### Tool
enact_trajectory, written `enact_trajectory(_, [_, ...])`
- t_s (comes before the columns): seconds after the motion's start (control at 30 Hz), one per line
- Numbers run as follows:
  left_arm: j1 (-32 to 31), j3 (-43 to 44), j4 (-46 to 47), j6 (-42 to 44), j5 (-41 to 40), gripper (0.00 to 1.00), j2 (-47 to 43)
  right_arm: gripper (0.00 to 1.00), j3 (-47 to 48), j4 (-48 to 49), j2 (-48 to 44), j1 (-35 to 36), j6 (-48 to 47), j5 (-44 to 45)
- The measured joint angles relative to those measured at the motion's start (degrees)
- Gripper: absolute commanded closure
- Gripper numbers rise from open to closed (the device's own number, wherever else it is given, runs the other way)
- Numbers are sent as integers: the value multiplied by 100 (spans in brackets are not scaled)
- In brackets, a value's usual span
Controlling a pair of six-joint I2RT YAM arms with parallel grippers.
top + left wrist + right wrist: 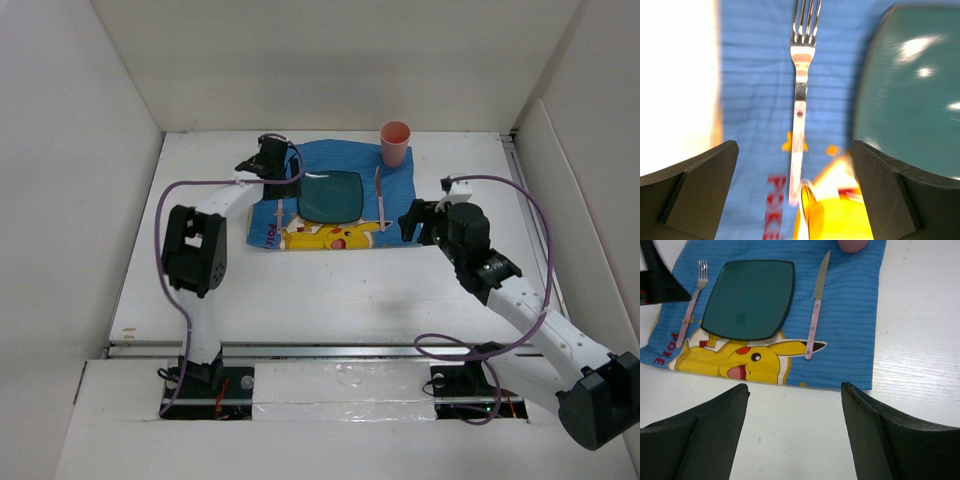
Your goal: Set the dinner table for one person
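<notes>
Placemat read "POKE" (rest possibly cut off); one plate, fork, knife, cup each; left gripper and right gripper had jaws apart, empty.

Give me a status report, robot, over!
Left end effector open above fork. Right end effector open, empty, over dinner table. Plate, knife, cup on placemat. Nothing in the way seen.

white dinner table w/ blue placemat lying flat, far centre
</notes>
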Motion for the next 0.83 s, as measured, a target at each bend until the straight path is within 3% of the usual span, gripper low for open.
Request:
enact_trajectory(0.03, [0,-92,13,-50,-9,3,-275,18,0,-2,-39,0,0,46])
enact_trajectory(0.07, [0,-223,48,-92,-28,4,-619,0,0,7,-87,0,0,90])
enact_trajectory(0.37, [-271,-2022,848,-568,-201,1,-5259,0,-221,146,-942,181,-22,374])
enact_trajectory(0.53, [-262,-3554,876,-848,-181,1,-7698,0,-660,74,-2929,299,24,798])
enact_trajectory(0.7, [-260,-4146,592,-940,-507,1,-9147,0,-400,-57,-4575,299,140,1318])
enact_trajectory(0.83, [-256,-4387,680,-955,-713,1,-9770,0,-144,-87,-4756,302,203,1539])
